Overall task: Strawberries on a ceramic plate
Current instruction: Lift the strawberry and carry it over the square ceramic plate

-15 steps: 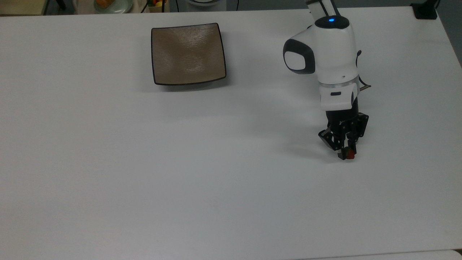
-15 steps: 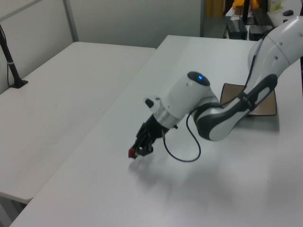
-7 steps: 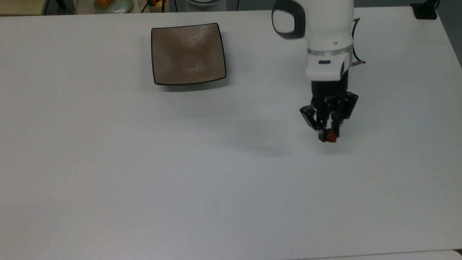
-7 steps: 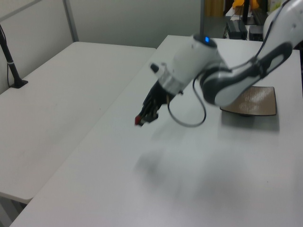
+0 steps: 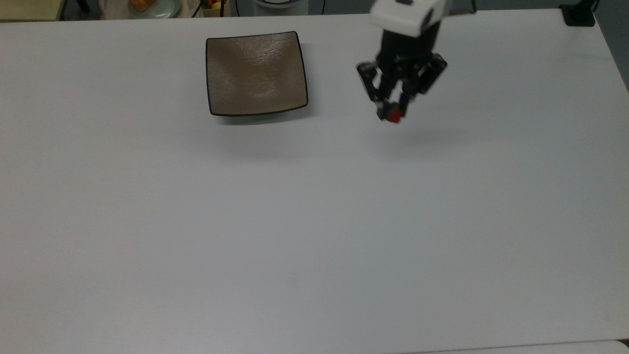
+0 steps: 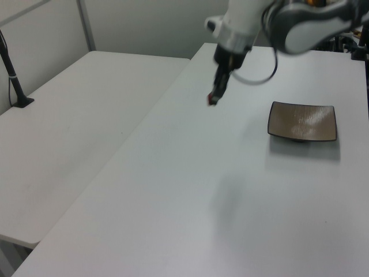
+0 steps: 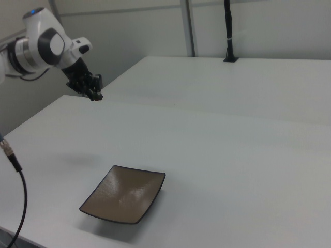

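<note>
the strawberry [image 5: 393, 115] is pinched between the fingertips of the gripper [image 5: 389, 114] and held in the air above the table [image 5: 314, 221]. the plate [image 5: 256, 73] is seen well apart from it, to the top view's left, bare, resting flat on the table.
</note>
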Robot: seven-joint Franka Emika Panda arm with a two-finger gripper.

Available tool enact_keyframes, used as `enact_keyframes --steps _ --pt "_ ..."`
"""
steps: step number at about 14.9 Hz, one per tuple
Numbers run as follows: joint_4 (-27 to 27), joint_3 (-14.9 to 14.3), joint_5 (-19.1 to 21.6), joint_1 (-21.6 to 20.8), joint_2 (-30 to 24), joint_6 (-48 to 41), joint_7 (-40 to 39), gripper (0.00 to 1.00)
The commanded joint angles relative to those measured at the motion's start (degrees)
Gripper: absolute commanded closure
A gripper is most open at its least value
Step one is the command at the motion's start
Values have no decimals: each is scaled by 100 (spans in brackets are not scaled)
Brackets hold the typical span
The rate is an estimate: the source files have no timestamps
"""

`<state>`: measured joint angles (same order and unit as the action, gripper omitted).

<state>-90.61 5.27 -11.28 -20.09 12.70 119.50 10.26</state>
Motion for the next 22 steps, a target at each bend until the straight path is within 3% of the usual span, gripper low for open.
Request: enact_keyframes --steps 1,6,12,22 --pt "-335 -96 328 312 -715 -1163 -690 98" --pt "-387 -614 786 541 -1050 -2542 -2102 98" --pt "-1037 -632 786 954 -1121 -2704 -2897 97" --pt "-1960 -632 698 1235 -875 -2537 -3003 96"
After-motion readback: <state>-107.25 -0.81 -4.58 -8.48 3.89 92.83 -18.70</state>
